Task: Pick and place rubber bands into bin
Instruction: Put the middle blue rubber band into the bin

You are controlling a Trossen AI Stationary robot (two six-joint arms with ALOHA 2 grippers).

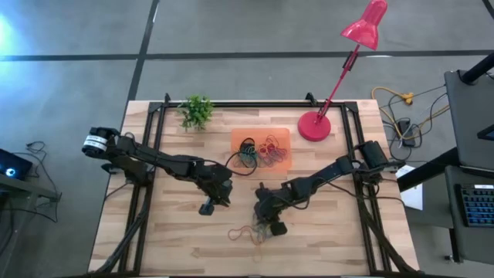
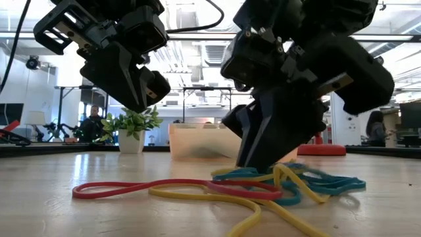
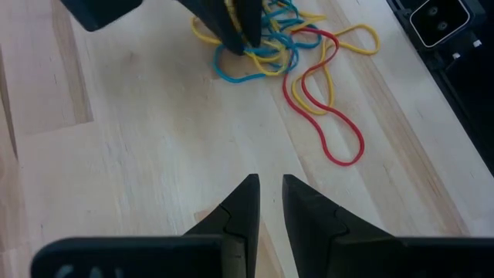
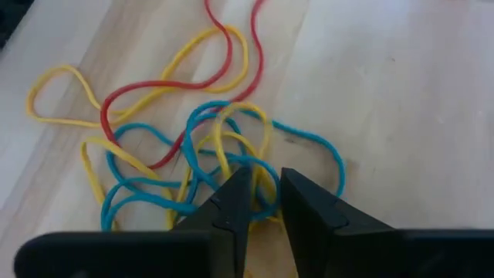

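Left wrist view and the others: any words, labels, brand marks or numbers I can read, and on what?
None can be read.
Left gripper: pale marks on its housing, cut off at the picture's edge, unreadable.
Rubber bands, bin and table: no text.

A red lamp (image 1: pixel 332 93) stands near the table's (image 1: pixel 177 247) far right corner. A small plant (image 1: pixel 197 112) sits by the far edge, left.

1. My right gripper (image 4: pixel 258 189) is pressed down at the tabletop, fingers nearly together with a narrow gap.
2. My left gripper (image 3: pixel 266 193) hovers nearby, fingers nearly closed, empty.
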